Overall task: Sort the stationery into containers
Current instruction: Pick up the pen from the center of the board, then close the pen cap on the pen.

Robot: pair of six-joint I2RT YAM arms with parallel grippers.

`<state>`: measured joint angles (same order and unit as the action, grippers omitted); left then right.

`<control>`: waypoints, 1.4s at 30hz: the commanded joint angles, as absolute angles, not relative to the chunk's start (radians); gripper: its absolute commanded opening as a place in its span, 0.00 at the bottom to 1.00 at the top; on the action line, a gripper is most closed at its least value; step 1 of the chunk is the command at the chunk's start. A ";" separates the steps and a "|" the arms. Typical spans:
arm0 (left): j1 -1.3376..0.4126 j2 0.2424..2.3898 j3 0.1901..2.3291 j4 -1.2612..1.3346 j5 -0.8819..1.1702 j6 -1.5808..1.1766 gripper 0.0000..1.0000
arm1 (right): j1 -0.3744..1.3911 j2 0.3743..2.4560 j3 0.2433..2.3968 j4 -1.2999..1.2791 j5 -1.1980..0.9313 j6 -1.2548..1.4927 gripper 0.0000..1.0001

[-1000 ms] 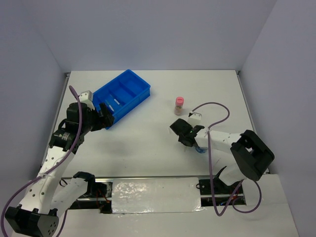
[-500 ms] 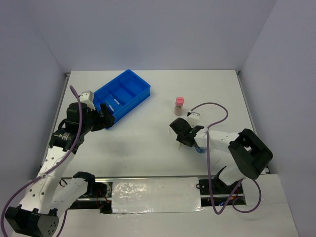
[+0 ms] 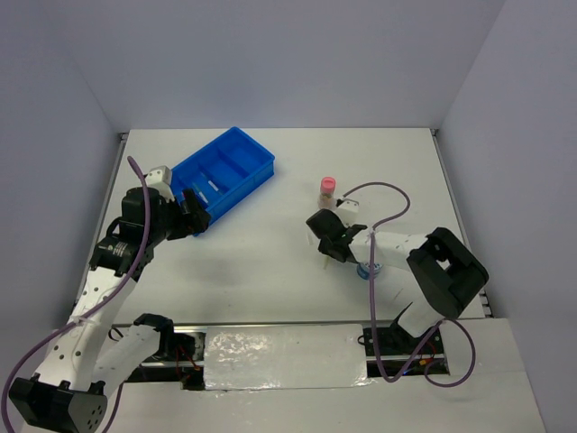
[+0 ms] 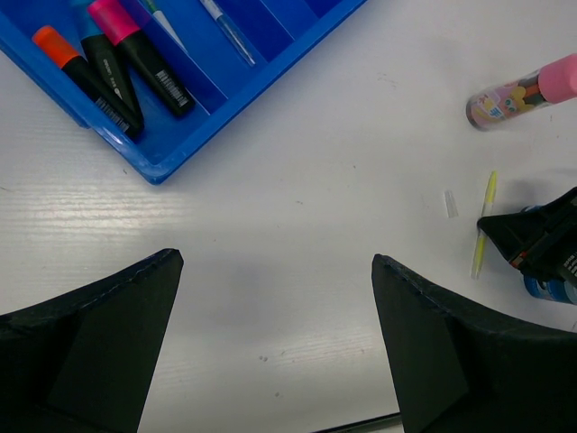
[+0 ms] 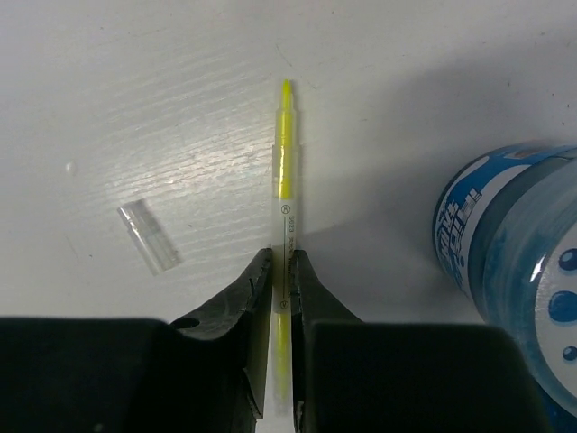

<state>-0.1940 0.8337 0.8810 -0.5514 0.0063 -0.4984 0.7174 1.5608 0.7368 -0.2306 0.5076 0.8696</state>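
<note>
In the right wrist view my right gripper (image 5: 286, 271) is shut on a thin yellow pen (image 5: 285, 153) that lies on the white table, tip pointing away. A round blue-white tub (image 5: 514, 244) stands just right of it. From above, the right gripper (image 3: 326, 253) sits below the pink-capped little bottle (image 3: 327, 192), with the tub (image 3: 368, 269) beside it. The blue tray (image 3: 236, 161) is at the back left. My left gripper (image 3: 194, 212) hovers open at its near corner, holding nothing. Orange-capped (image 4: 50, 41) and pink-capped (image 4: 113, 18) highlighters lie in the tray (image 4: 225, 99).
A small clear pen cap (image 5: 149, 236) lies loose on the table left of the yellow pen. The right arm's purple cable (image 3: 383, 194) loops over the table behind the gripper. Grey walls close in the table on three sides.
My right gripper's jaws have closed onto the yellow pen, and the right arm has shifted a little to the left, uncovering the tub. The left arm has not moved.
</note>
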 commanded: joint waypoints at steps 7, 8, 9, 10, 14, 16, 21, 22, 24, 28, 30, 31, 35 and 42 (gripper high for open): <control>-0.462 0.941 0.907 -0.442 -0.157 -0.656 0.99 | 0.785 1.186 0.791 -0.452 0.506 0.832 0.00; -0.515 0.974 0.917 -0.430 -0.194 -0.708 0.99 | 0.787 1.137 0.795 -0.503 0.512 0.824 0.00; -0.555 1.044 0.923 -0.395 -0.222 -0.727 0.99 | 0.796 1.036 0.799 -0.532 0.531 0.810 0.00; -0.624 1.083 0.928 -0.374 -0.241 -0.767 0.99 | 0.796 0.988 0.801 -0.557 0.541 0.804 0.00; -0.742 1.303 1.000 -0.308 -0.337 -0.859 0.99 | 0.798 0.809 0.833 -0.719 0.567 0.752 0.00; -0.802 1.446 1.079 -0.319 -0.377 -0.915 0.96 | 0.790 0.749 0.864 -0.797 0.587 0.724 0.00; -0.897 1.737 1.268 -0.393 -0.495 -1.032 0.83 | 0.784 0.707 0.890 -0.894 0.615 0.683 0.00; -0.905 1.773 1.338 -0.411 -0.508 -1.063 0.80 | 0.782 0.703 0.884 -0.900 0.612 0.677 0.00; -0.926 1.880 1.452 -0.526 -0.553 -1.107 0.76 | 0.779 0.678 0.861 -0.894 0.601 0.660 0.00; -0.960 2.028 1.610 -0.618 -0.601 -1.135 0.72 | 0.778 0.634 0.845 -0.887 0.597 0.644 0.00; -0.982 2.060 1.672 -0.647 -0.638 -1.149 0.71 | 0.778 0.621 0.845 -0.893 0.598 0.644 0.00; -0.986 2.075 1.690 -0.669 -0.653 -1.158 0.70 | 0.778 0.609 0.844 -0.894 0.595 0.640 0.00; -0.992 2.147 1.749 -0.715 -0.679 -1.167 0.68 | 0.778 0.574 0.828 -0.890 0.581 0.630 0.00; -0.988 2.201 1.769 -0.721 -0.678 -1.170 0.60 | 0.778 0.548 0.819 -0.867 0.551 0.611 0.00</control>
<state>-0.9936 2.1750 1.7420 -0.6956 -0.6430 -1.1557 0.7807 0.5560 0.8238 -0.8768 0.5587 0.6334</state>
